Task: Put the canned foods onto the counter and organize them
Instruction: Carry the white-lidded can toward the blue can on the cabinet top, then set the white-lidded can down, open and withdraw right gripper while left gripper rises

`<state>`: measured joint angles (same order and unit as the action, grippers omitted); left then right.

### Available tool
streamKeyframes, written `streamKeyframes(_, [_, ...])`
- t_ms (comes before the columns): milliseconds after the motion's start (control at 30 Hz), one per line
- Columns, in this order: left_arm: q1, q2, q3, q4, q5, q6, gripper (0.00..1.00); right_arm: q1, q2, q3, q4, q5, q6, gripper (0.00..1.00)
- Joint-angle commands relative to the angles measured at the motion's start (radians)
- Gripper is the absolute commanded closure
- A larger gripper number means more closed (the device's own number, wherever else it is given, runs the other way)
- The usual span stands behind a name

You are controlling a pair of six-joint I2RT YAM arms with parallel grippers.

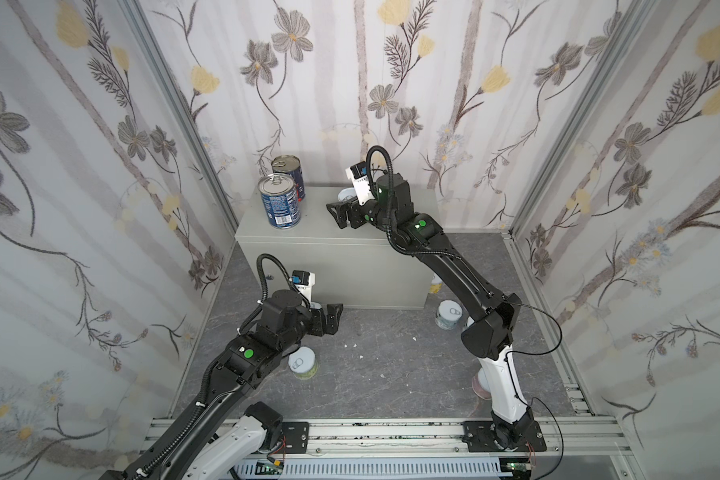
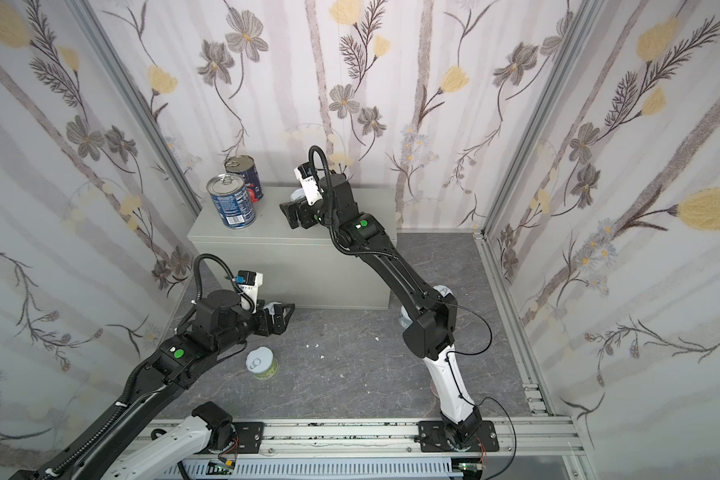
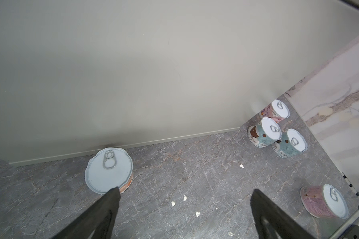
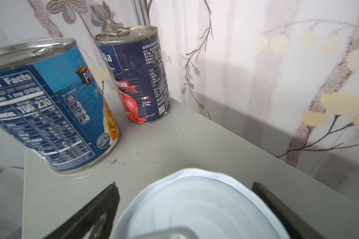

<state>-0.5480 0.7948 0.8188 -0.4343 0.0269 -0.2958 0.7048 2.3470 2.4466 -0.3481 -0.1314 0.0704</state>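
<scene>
Two tall blue cans stand at the left of the counter top, and they show close up in the right wrist view. My right gripper hangs over the counter, open, its fingers apart on both sides of a short can's pale lid; that can stands on the counter. My left gripper is open and empty well above the floor, in front of the counter's front wall. An orange-labelled short can sits below one fingertip.
Short cans stand on the grey floor: a green one beside the left arm, one by the right arm, a cluster of three at the counter's corner and a pink one. Flowered walls close in three sides.
</scene>
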Motion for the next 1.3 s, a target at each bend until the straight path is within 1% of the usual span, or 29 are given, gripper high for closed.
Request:
streamKeyframes(0, [0.000, -0.018, 0.033, 0.015, 0.005, -0.001, 0.00, 0.000, -0.029, 0.000, 0.074, -0.047, -0.006, 0.00])
streamKeyframes(133, [-0.004, -0.032, 0.091, 0.016, 0.005, 0.016, 0.00, 0.001, -0.076, 0.000, 0.079, -0.055, -0.014, 0.00])
streamKeyframes(233, [-0.033, -0.034, 0.142, 0.013, -0.033, 0.022, 0.00, 0.001, -0.119, -0.002, 0.065, -0.056, -0.025, 0.00])
streamKeyframes(400, [-0.147, 0.015, 0.250, -0.015, -0.212, 0.046, 0.00, 0.002, -0.198, -0.032, 0.041, -0.060, -0.038, 0.00])
streamKeyframes(600, [-0.295, 0.158, 0.390, -0.024, -0.400, 0.090, 0.00, 0.001, -0.331, -0.173, 0.084, -0.035, -0.045, 0.00])
streamKeyframes(700, [-0.323, 0.247, 0.468, -0.024, -0.468, 0.118, 0.00, -0.002, -0.407, -0.259, 0.102, -0.023, -0.046, 0.00])
streamKeyframes(900, [-0.323, 0.449, 0.725, -0.074, -0.556, 0.133, 0.05, -0.023, -0.617, -0.527, 0.189, 0.030, -0.038, 0.00])
streamKeyframes(1000, [-0.324, 0.561, 0.851, -0.113, -0.577, 0.147, 0.05, -0.059, -0.741, -0.682, 0.247, 0.060, 0.005, 0.00])
streamKeyframes(1100, [-0.323, 0.676, 0.981, -0.173, -0.623, 0.163, 0.02, -0.110, -0.863, -0.814, 0.279, 0.111, 0.071, 0.00])
streamKeyframes(1167, [-0.318, 0.736, 1.047, -0.197, -0.648, 0.171, 0.00, -0.140, -0.937, -0.906, 0.293, 0.166, 0.098, 0.00])
streamKeyframes(1267, [-0.289, 0.800, 1.129, -0.231, -0.647, 0.165, 0.00, -0.185, -1.047, -1.033, 0.315, 0.225, 0.119, 0.00])
